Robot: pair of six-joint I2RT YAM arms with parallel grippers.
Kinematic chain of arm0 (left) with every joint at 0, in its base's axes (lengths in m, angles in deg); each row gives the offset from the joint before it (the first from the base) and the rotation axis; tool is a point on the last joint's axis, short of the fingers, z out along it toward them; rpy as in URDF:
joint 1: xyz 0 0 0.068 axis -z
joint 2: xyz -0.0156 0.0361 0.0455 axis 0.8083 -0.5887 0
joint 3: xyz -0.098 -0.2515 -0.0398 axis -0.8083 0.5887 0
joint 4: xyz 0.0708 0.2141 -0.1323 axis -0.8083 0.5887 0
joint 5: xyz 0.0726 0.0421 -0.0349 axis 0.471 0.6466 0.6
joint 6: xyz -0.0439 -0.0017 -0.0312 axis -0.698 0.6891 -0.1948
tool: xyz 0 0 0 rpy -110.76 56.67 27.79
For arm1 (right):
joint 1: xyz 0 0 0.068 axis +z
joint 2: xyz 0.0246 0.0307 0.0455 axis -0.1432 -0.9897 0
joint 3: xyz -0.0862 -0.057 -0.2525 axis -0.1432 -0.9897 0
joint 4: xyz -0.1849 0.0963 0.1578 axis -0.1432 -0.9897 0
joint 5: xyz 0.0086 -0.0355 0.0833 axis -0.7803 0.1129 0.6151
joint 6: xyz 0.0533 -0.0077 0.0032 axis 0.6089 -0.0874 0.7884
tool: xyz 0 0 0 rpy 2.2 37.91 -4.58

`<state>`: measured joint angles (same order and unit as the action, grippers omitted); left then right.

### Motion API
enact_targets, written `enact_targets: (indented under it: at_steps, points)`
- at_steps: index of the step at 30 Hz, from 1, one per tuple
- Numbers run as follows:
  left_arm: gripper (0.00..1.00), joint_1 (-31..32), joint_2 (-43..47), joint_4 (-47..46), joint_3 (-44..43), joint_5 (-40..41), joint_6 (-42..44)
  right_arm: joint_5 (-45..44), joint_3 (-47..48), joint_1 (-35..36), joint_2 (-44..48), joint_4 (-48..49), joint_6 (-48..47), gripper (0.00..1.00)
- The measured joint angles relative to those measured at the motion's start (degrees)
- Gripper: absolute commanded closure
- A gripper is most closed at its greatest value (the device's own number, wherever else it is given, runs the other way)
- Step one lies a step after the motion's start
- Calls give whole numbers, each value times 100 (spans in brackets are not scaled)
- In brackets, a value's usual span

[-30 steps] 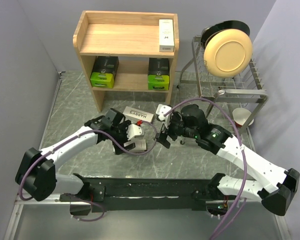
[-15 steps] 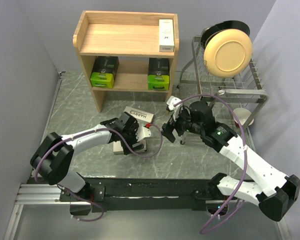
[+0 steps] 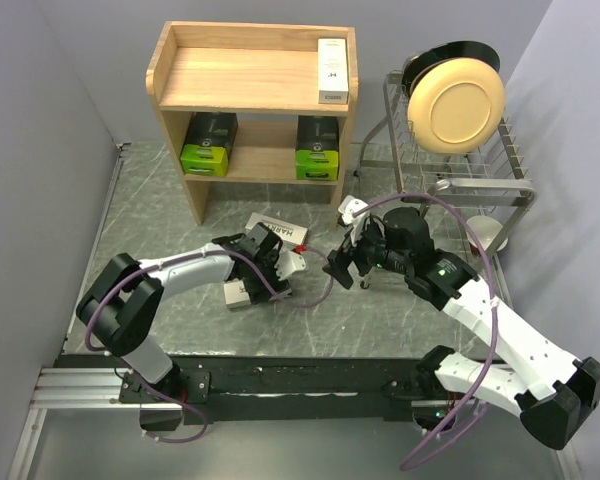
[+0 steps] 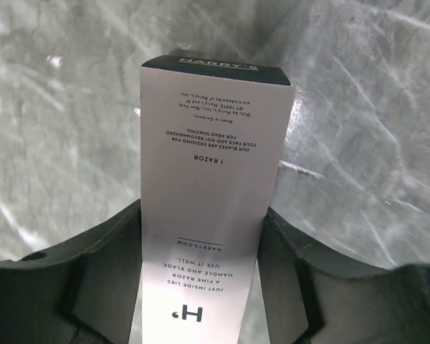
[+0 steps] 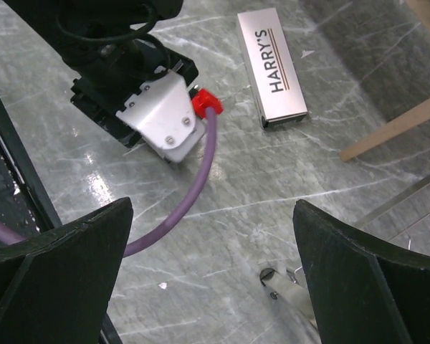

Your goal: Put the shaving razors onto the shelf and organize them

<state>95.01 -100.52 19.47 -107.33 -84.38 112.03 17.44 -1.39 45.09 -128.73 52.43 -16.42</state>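
Noting the scene, largest item first. Grey marbled table [image 3: 150, 220] carries everything. Wooden shelf [image 3: 242, 80] stands at the far side, two tiers, raised rim on top. Wire dish rack [image 3: 500, 170] sits to its right with a cream plate [image 3: 456, 103] propped upright in it.

Both arms reach to mid-table, in front of the shelf. Left gripper [image 4: 201, 222] points down at the table and is clamped on the held white box [image 4: 215, 143]: the box fills the gap and both fingers press its long sides. Right gripper [image 5: 211, 272] is spread wide, nothing between the fingers, hovering just right of the left wrist.

Razor packs:
- left green pack [image 3: 208, 143] and right green pack [image 3: 318, 147]: black with lime-green fronts, on the lower tier at either end.
- shelved white box [image 3: 332, 70]: slim, lying along the top tier's right rim.
- loose white box [image 5: 272, 68]: flat on the table near the shelf's foot, "HARRY'S" in dark letters on a white face.
- held white box: white face, dark end panel, small dark print reading "1 RAZOR".
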Motion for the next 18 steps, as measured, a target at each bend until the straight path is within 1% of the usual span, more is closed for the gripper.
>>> enact_targets:
  at_steps: [4, 7, 9, 12, 14, 18]
  points:
    - [58, -2, 81, 586, -564, 13, -361, -17, -2, 0, 111, 37, 24, 0]
    - [59, -2, 560, 977, -1108, -66, -667, -63, -11, 0, 170, 203, 72, 0]
    - [58, 37, 964, 1233, -1602, -52, -785, -24, -4, 13, 173, 623, 210, 0]
    - [59, 122, 1300, 1445, -2341, 39, -841, 92, 157, 66, 212, 1403, 404, 0]
    - [61, 122, 1421, 1471, -2686, 195, -844, 116, 264, 83, 238, 1792, 505, 0]
    - [60, 122, 1467, 1458, -3250, 551, -855, 109, 372, 85, 304, 2282, 616, 0]
